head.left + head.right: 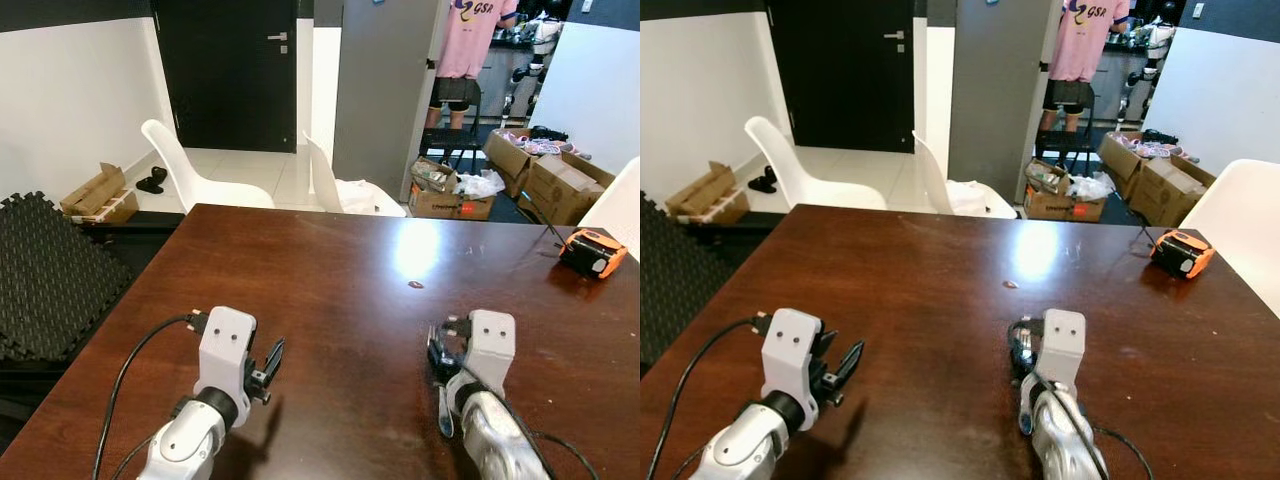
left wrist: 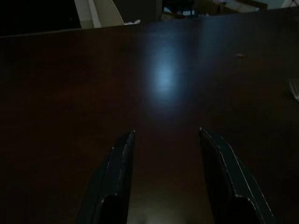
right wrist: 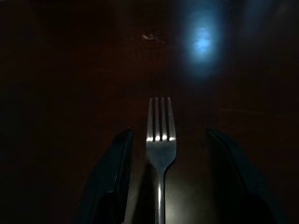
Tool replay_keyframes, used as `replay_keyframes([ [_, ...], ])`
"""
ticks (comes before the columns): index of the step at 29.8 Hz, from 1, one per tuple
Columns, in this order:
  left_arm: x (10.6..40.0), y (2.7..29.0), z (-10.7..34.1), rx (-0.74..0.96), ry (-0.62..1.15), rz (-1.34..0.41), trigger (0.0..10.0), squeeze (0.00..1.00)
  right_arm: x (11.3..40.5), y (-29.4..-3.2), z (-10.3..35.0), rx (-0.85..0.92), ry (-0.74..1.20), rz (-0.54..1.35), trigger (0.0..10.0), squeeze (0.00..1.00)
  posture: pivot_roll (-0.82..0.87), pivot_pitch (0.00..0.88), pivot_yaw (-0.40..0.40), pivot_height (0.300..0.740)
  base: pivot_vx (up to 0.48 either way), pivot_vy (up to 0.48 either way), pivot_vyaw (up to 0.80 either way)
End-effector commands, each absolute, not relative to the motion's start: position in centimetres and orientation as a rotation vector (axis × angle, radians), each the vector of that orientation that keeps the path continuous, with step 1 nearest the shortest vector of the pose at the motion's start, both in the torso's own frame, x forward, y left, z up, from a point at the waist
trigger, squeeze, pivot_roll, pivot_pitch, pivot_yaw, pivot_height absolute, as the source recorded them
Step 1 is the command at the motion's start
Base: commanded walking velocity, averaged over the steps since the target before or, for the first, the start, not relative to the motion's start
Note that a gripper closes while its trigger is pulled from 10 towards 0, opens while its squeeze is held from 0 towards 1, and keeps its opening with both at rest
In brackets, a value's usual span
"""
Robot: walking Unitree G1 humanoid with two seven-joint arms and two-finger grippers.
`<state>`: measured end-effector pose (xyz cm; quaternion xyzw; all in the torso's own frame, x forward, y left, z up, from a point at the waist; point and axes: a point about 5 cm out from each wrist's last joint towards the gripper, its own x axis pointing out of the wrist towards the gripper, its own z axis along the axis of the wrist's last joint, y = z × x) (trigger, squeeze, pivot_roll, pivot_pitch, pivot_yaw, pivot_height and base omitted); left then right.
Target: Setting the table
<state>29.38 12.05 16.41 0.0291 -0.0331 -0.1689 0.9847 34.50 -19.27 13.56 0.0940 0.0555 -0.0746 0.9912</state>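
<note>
Dark brown glossy tabletop (image 1: 330, 300) as landmark throughout. Near edge: left tool (image 1: 268, 368) just above tabletop on robot's left, black fingers (image 2: 119, 172) spread apart, nothing between, bare wood in the gap. Black cable (image 1: 135, 360) looping off left wrist. Right tool (image 3: 166, 177) low over tabletop at near right, fingers wide apart, gripping nothing. Fork (image 3: 160, 140) flat on tabletop in the gap between right tool's fingers, touching neither, tines pointing away toward tabletop's far edge, handle running back under the wrist. In head views fork handle (image 1: 444, 412) glimpsed beside right wrist, mostly hidden. Mid tabletop: small crumb-like speck (image 1: 415, 285), just past it bright light glare (image 1: 418, 250). Far right corner of tabletop: orange-and-black device (image 1: 592, 252) with thin cord, well apart from both tools. Beyond far edge of tabletop: two white plastic chairs (image 1: 195, 170) pushed near, second one (image 1: 335, 185) holding white bundle. White chair back (image 1: 1235, 215) at tabletop's right side. Left of tabletop: black foam mats (image 1: 50, 270) stacked on floor, open cardboard box (image 1: 98, 192), black shoe (image 1: 152, 180). Farther back: black door (image 1: 235, 70), grey partition (image 1: 385, 90), cardboard boxes (image 1: 550, 175) with clutter, person in pink shirt (image 1: 475, 50) standing by black stool.
</note>
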Motion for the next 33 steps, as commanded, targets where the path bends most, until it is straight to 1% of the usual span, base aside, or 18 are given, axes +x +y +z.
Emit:
replay_keyframes([
  [1, 29.1, 12.3, 16.2, 0.070, -0.049, -0.330, 10.0, 0.00, 34.3, -19.1, 12.7, 0.189, 0.163, -0.164, 10.0, 0.00, 0.07, 0.118, 0.084, 0.740, 0.000, 0.000, 0.00],
  [3, 29.1, 12.3, 16.2, 0.070, -0.049, -0.329, 10.0, 0.00, 34.3, -19.1, 12.6, 0.176, 0.169, -0.169, 10.0, 0.00, 0.07, 0.120, 0.083, 0.740, 0.000, 0.000, 0.00],
  [5, 29.0, 12.4, 16.2, 0.070, -0.047, -0.326, 10.0, 0.00, 33.8, -18.3, 11.9, 0.160, 0.202, -0.169, 10.0, 0.00, 0.07, 0.125, 0.084, 0.740, 0.000, 0.000, 0.00],
  [8, 29.0, 12.4, 16.1, 0.070, -0.046, -0.326, 10.0, 0.00, 33.6, -17.8, 11.5, 0.167, 0.214, -0.161, 10.0, 0.00, 0.07, 0.125, 0.084, 0.740, 0.000, 0.000, 0.00],
  [11, 29.1, 12.2, 16.2, 0.069, -0.048, -0.330, 10.0, 0.00, 33.3, -16.3, 10.5, 0.184, 0.257, -0.120, 10.0, 0.00, 0.07, 0.126, 0.084, 0.740, 0.000, 0.000, 0.00],
  [17, 29.1, 12.4, 16.4, 0.069, -0.052, -0.324, 10.0, 0.00, 33.0, -15.9, 9.5, 0.190, 0.301, -0.128, 10.0, 0.00, 0.08, 0.128, 0.079, 0.740, 0.000, 0.000, 0.00],
  [18, 29.1, 12.4, 16.4, 0.069, -0.052, -0.323, 10.0, 0.00, 33.0, -15.9, 9.4, 0.189, 0.308, -0.133, 9.2, 0.00, 0.08, 0.128, 0.079, 0.740, 0.000, 0.000, 0.00],
  [19, 29.1, 12.4, 16.4, 0.069, -0.052, -0.323, 10.0, 0.00, 32.9, -16.1, 9.2, 0.193, 0.320, -0.147, 4.5, 0.00, 0.08, 0.127, 0.078, 0.740, 0.000, 0.000, 0.00],
  [20, 29.1, 12.4, 16.4, 0.068, -0.052, -0.322, 10.0, 0.00, 32.8, -16.3, 9.0, 0.196, 0.331, -0.161, 3.2, 0.00, 0.08, 0.127, 0.078, 0.740, 0.000, 0.000, 0.00],
  [21, 29.1, 12.4, 16.4, 0.068, -0.052, -0.322, 10.0, 0.00, 32.8, -16.3, 9.0, 0.196, 0.331, -0.161, 3.2, 0.00, 0.08, 0.127, 0.078, 0.740, 0.000, 0.000, 0.00],
  [22, 29.1, 12.4, 16.4, 0.067, -0.051, -0.322, 10.0, 0.00, 32.7, -16.7, 8.7, 0.199, 0.344, -0.181, 0.0, 0.00, 0.08, 0.127, 0.078, 0.740, 0.000, 0.000, 0.00],
  [26, 29.0, 12.3, 16.3, 0.064, -0.052, -0.324, 10.0, 0.00, 32.5, -17.4, 8.3, 0.215, 0.358, -0.205, 0.0, 0.00, 0.07, 0.125, 0.078, 0.740, 0.000, 0.000, 0.00],
  [33, 29.1, 12.2, 16.3, 0.062, -0.053, -0.327, 10.0, 0.00, 32.1, -17.7, 7.8, 0.221, 0.371, -0.213, 0.0, 0.00, 0.07, 0.120, 0.078, 0.740, 0.000, 0.000, 0.00],
])
